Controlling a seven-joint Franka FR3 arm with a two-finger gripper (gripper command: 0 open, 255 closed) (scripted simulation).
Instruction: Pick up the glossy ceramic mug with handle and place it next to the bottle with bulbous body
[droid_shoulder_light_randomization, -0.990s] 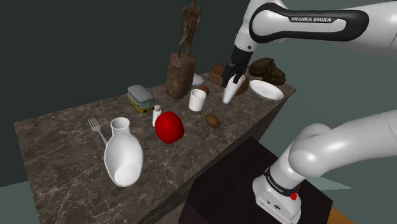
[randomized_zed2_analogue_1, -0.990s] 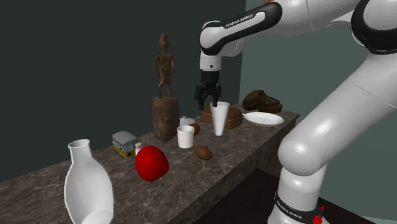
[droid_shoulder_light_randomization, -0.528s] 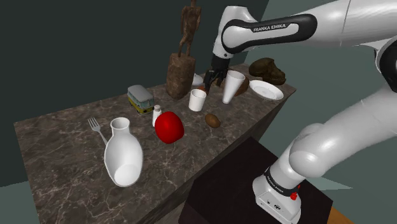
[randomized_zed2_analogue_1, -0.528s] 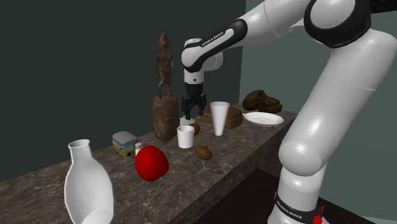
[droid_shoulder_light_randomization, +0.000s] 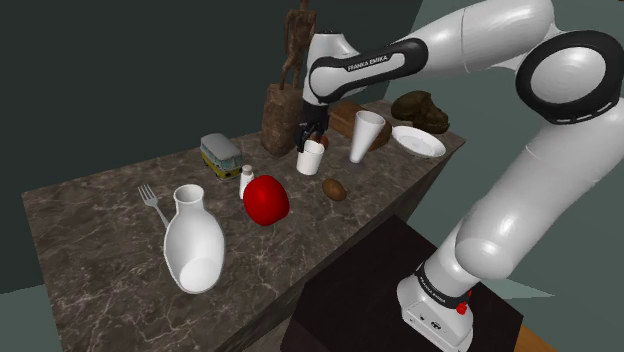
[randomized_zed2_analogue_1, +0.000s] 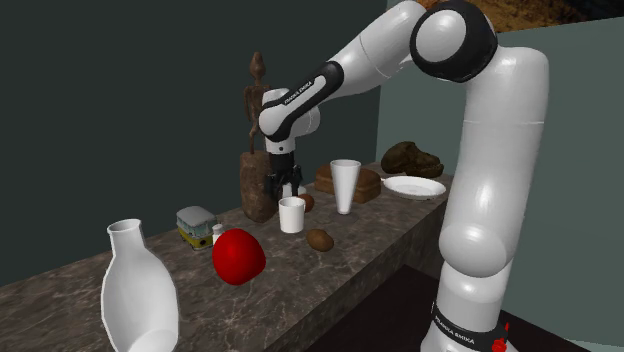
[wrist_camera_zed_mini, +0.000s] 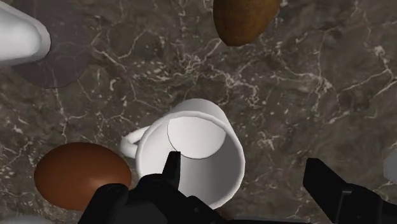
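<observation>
The white mug (droid_shoulder_light_randomization: 311, 157) with a handle stands upright on the dark marble counter (droid_shoulder_light_randomization: 100, 250), in front of a wooden statue (droid_shoulder_light_randomization: 284, 105). My gripper (droid_shoulder_light_randomization: 307, 135) hangs open just above it, not touching. In the wrist view the mug (wrist_camera_zed_mini: 191, 153) lies off centre under the gripper (wrist_camera_zed_mini: 248, 175): one finger is over its rim, the other stands beyond it over bare counter, and the handle (wrist_camera_zed_mini: 130, 141) points away from both. The white bulbous bottle (droid_shoulder_light_randomization: 193, 240) stands upright at the counter's near end, far from the mug. In the second exterior view the gripper (randomized_zed2_analogue_1: 279, 190) hovers over the mug (randomized_zed2_analogue_1: 291, 215).
Around the mug are a brown oval thing (droid_shoulder_light_randomization: 334, 189), a tall white cup (droid_shoulder_light_randomization: 366, 136), a red rounded object (droid_shoulder_light_randomization: 265, 200) and a small white bottle (droid_shoulder_light_randomization: 246, 181). A toy bus (droid_shoulder_light_randomization: 220, 155), a fork (droid_shoulder_light_randomization: 152, 203) and a white plate (droid_shoulder_light_randomization: 418, 141) also lie on the counter.
The arm has swung from above the tall white cup toward the shoulder view's left and come down over the mug. The gripper stayed open.
</observation>
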